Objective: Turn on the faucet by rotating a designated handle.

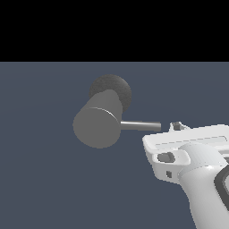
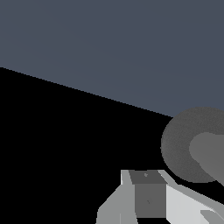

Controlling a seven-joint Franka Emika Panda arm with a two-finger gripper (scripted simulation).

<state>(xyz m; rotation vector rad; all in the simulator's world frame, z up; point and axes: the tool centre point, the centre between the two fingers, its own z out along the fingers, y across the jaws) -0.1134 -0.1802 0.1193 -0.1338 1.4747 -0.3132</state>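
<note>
The faucet [image 1: 96, 127] is a thick grey cylinder with a flat round end, joined to a darker rough round base [image 1: 117, 87]. Its handle [image 1: 140, 126], a thin grey rod, sticks out level toward the exterior view's right. My gripper [image 1: 176, 126] sits just past the rod's free end, with a small gap between them. Only the fingertips show above the white hand [image 1: 188, 150], and the gap between them is hidden. In the wrist view, one of the fingers [image 2: 146, 192] is in the foreground, with the faucet [image 2: 209, 154] and its base [image 2: 179, 146] beyond it.
A plain blue-grey floor [image 1: 44, 179] lies around the faucet. Black background fills the band above it in the exterior view. My white arm [image 1: 208, 192] comes in from the exterior view's lower right corner.
</note>
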